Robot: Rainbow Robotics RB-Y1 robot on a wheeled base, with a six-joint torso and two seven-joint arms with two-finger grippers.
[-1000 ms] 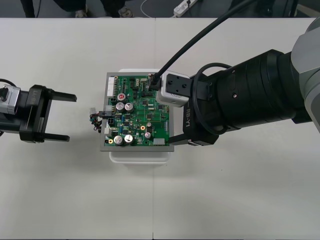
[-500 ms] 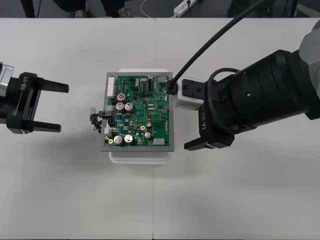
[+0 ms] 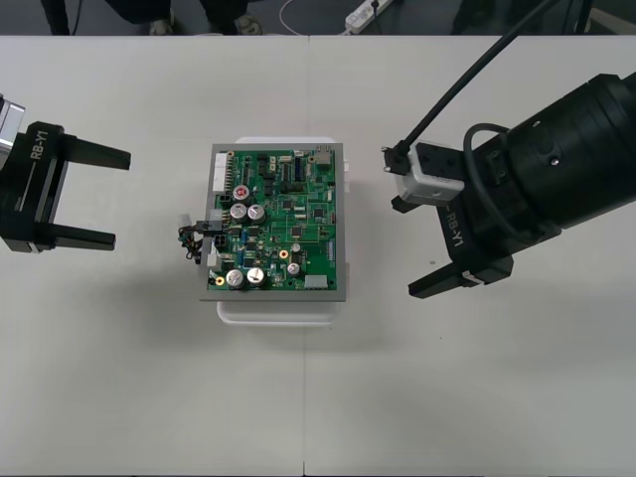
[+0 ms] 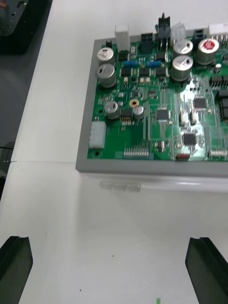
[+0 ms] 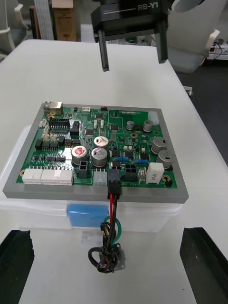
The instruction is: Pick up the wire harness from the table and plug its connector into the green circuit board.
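- Both are held apart and empty: left end effector [image 3: 120, 198] and right end effector [image 3: 402, 248], flanking the green circuit board [image 3: 298, 224].
- The plug [image 5: 114, 181] of the wire harness [image 3: 191, 241] is seated in the board's left edge.
- Insertion is judged done; only a seating check is called for.

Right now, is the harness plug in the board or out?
In. The black plug sits seated in the green board, at its edge; its wires hang down to the socket on the table.
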